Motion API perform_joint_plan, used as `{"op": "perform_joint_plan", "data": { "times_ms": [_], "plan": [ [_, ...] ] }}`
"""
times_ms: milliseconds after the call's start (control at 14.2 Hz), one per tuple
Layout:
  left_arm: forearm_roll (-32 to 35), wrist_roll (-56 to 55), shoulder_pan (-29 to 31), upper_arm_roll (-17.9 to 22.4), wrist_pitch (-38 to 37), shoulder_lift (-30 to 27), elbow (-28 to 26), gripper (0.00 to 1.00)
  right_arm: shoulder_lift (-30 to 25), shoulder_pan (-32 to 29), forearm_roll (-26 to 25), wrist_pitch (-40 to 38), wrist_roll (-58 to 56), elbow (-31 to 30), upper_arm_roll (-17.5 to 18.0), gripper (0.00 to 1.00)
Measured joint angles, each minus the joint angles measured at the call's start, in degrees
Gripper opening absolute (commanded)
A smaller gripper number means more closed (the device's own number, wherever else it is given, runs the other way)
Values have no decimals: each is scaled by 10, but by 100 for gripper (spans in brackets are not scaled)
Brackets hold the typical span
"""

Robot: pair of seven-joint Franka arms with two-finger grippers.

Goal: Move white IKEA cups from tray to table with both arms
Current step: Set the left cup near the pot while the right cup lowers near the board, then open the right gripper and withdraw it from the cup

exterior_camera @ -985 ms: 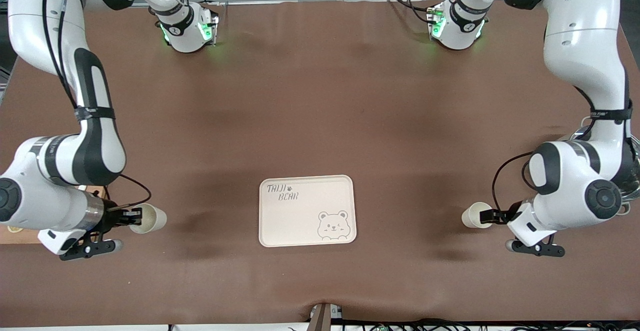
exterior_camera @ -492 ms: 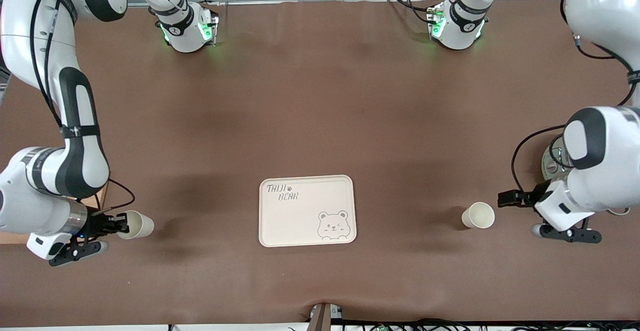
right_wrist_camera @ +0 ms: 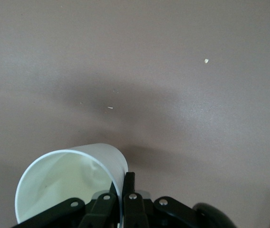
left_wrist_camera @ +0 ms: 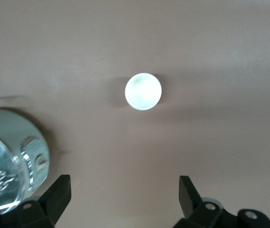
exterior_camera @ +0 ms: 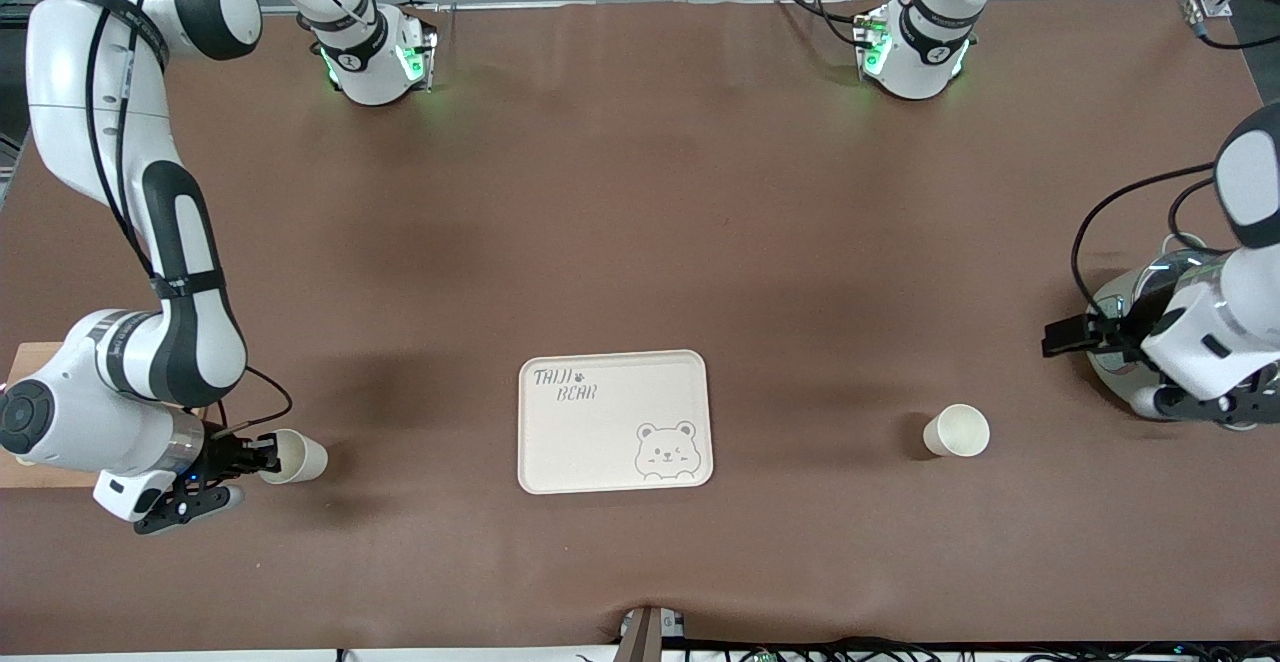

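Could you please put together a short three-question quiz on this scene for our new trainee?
1. True or false: the right hand is shut on the rim of a small cream-white handleless cup.
2. Multiple choice: the second cream-white cup stands A) on the cream rectangular bear tray, B) on the brown table, C) in the left hand.
3. Fill in: the left hand is ____.

Key: 1 true; 2 B; 3 open.

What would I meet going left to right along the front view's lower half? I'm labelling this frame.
Right gripper shut on a cup → bear tray → free-standing cup → open left gripper → glass-lidded pot.
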Motion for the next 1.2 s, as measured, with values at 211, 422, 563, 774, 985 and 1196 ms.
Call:
{"op": "perform_joint_plan", "data": {
  "times_ms": [211,422,563,774,985,1196],
  "plan": [
    [7,0,0,0,-28,-31,0,100,6,0,0,8,-2,0,0,0],
    [7,-1,1,1,-61,-58,-1,100,12,0,0,9,-4,0,0,0],
    [8,-1,1,1,-68,-73,-2,100,16,0,0,10,-6,0,0,0],
    [8,-1,1,1,-90,-95,-2,100,17,0,0,10,-7,0,0,2],
    [8,-1,1,1,-111,-117,-5,100,17,0,0,10,-7,0,0,100],
    [8,-1,1,1,-126,-128,-6,100,17,0,1,10,-7,0,0,100]
  ]
}}
